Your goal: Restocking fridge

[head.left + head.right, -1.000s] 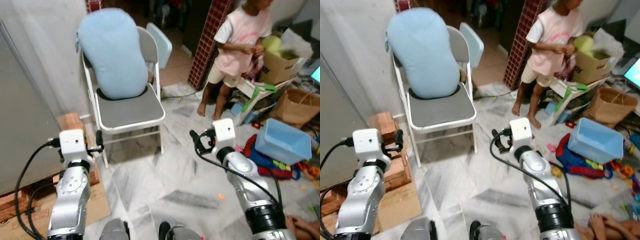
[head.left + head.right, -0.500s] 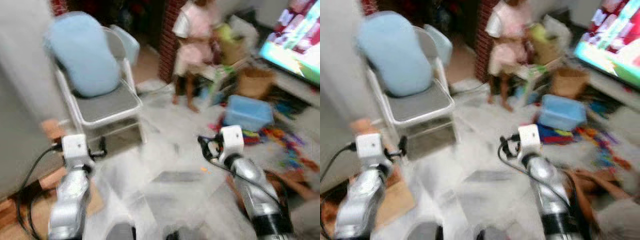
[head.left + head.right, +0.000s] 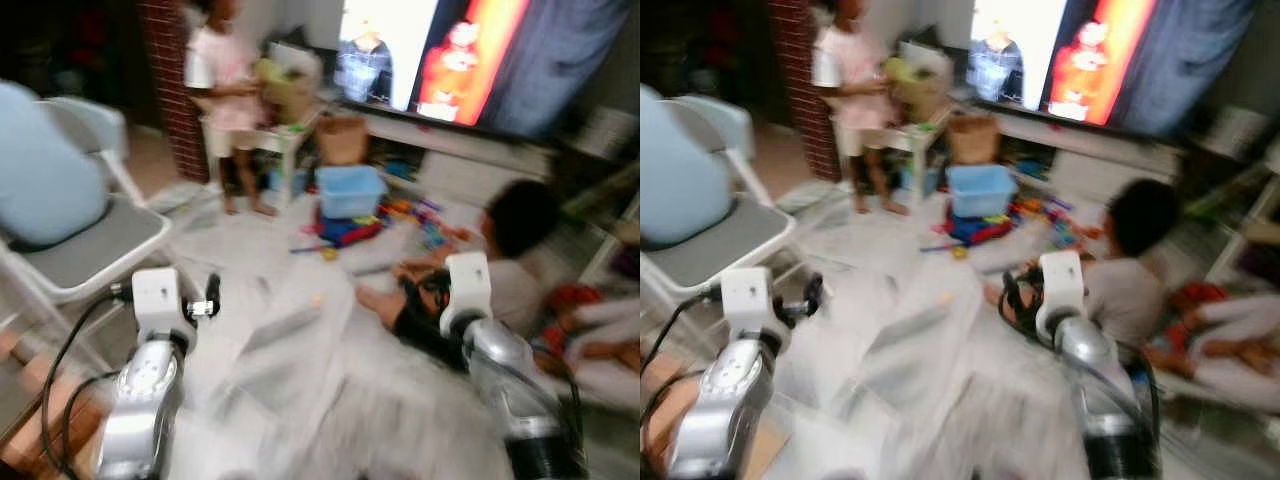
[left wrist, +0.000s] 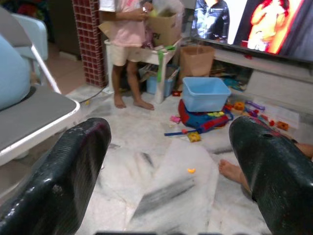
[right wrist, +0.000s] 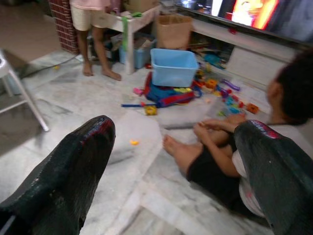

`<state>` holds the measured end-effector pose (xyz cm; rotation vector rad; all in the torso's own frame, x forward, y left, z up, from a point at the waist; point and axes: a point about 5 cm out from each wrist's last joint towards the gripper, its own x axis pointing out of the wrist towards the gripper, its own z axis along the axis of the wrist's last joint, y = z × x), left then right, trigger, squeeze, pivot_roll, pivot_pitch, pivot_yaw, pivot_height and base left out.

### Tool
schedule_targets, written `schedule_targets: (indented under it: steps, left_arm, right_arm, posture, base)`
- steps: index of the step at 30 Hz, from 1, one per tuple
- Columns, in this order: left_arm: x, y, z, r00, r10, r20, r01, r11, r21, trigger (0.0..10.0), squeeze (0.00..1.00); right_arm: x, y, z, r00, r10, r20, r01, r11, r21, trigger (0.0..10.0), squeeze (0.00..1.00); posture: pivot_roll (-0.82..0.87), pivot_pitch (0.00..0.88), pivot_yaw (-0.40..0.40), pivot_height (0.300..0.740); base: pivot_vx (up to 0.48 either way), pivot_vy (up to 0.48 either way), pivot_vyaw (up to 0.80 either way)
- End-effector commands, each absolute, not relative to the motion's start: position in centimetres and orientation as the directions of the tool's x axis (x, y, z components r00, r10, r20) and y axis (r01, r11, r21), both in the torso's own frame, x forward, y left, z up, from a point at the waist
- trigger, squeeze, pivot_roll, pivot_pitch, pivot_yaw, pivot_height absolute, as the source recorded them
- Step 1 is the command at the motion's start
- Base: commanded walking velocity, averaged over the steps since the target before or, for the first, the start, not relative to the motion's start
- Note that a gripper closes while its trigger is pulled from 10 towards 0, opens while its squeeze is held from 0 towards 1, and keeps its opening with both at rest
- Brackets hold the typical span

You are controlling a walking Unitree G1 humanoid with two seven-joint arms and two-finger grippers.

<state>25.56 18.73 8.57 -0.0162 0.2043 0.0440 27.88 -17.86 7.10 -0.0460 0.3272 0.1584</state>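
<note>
Blurred floor (image 3: 300, 380), cropped television (image 3: 480, 60).

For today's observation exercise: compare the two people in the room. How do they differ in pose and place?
The person in the pink top stands barefoot at the small white table by the brick pillar; the person in the grey top sits on the floor, knees bent.
The standing one is farther off; the sitting one is just ahead of the right gripper.
Both are near the blue bin and scattered toys.
</note>
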Motion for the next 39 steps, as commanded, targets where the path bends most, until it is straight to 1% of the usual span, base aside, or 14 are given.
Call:
schedule_targets:
  steps: [1,8,9,10,15,20,24,29,36,39]
  left_arm:
    - [25.4,18.5,8.2,0.974,0.024,-0.226,-0.028,0.999,-0.017,10.0,0.0]
    - [25.2,18.3,8.2,0.972,-0.017,-0.234,0.013,1.0,-0.02,10.0,0.0]
    - [25.2,18.1,8.1,0.969,-0.035,-0.245,0.031,0.999,-0.019,10.0,0.0]
    - [25.3,17.8,7.9,0.966,-0.057,-0.253,0.053,0.998,-0.021,10.0,0.0]
    - [25.9,16.9,8.1,0.963,-0.109,-0.246,0.108,0.994,-0.016,10.0,0.0]
    - [26.5,16.6,8.5,0.962,-0.138,-0.235,0.136,0.99,-0.024,10.0,0.0]
    - [26.6,16.5,8.7,0.962,-0.166,-0.216,0.167,0.986,-0.016,10.0,0.0]
    - [26.4,16.3,8.9,0.959,-0.201,-0.197,0.194,0.979,-0.053,10.0,0.0]
    - [25.9,14.9,8.7,0.948,-0.251,-0.196,0.239,0.967,-0.083,10.0,0.0]
    - [25.9,14.7,8.9,0.947,-0.261,-0.188,0.248,0.964,-0.091,10.0,0.0]
  right_arm:
    - [28.2,-17.8,7.6,0.939,0.142,-0.313,-0.154,0.988,-0.015,10.0,0.0]
    - [27.2,-18.8,8.1,0.95,0.066,-0.306,-0.062,0.998,0.025,10.0,0.0]
    - [26.9,-19.0,8.2,0.954,0.04,-0.298,-0.033,0.999,0.03,10.0,0.0]
    - [26.6,-19.3,8.4,0.958,0.009,-0.288,0.001,0.999,0.033,10.0,0.0]
    - [26.1,-19.8,9.2,0.967,-0.058,-0.248,0.071,0.997,0.043,10.0,0.0]
    - [25.5,-20.2,9.5,0.966,-0.112,-0.234,0.128,0.99,0.053,10.0,0.0]
    - [25.6,-20.4,9.5,0.964,-0.128,-0.231,0.143,0.989,0.048,10.0,0.0]
    - [25.8,-20.3,9.6,0.964,-0.138,-0.227,0.153,0.987,0.052,10.0,0.0]
    - [26.0,-20.0,9.7,0.966,-0.133,-0.223,0.148,0.988,0.05,10.0,0.0]
    - [26.1,-19.9,9.7,0.966,-0.131,-0.221,0.146,0.988,0.052,10.0,0.0]
  posture:
    - [0.04,0.0,-0.046,0.74]
    - [0.02,0.0,-0.019,0.74]
    - [0.0,0.0,-0.005,0.74]
    - [-0.01,0.0,0.007,0.74]
    - [-0.03,0.0,0.026,0.74]
    - [-0.04,0.0,0.043,0.74]
    - [-0.04,0.0,0.045,0.74]
    - [-0.03,0.0,0.041,0.74]
    - [-0.03,0.0,0.043,0.74]
    - [-0.03,0.0,0.04,0.74]
  base:
    - [0.0,0.469,-0.8]
    - [0.0,0.472,-0.8]
    - [0.0,0.472,-0.8]
    - [0.0,0.472,-0.8]
    - [0.0,0.475,-0.8]
    - [0.0,0.475,-0.8]
    - [0.0,0.0,-0.8]
    - [0.0,0.0,-0.8]
    - [0.0,0.0,-0.8]
    - [0.0,0.0,-0.8]
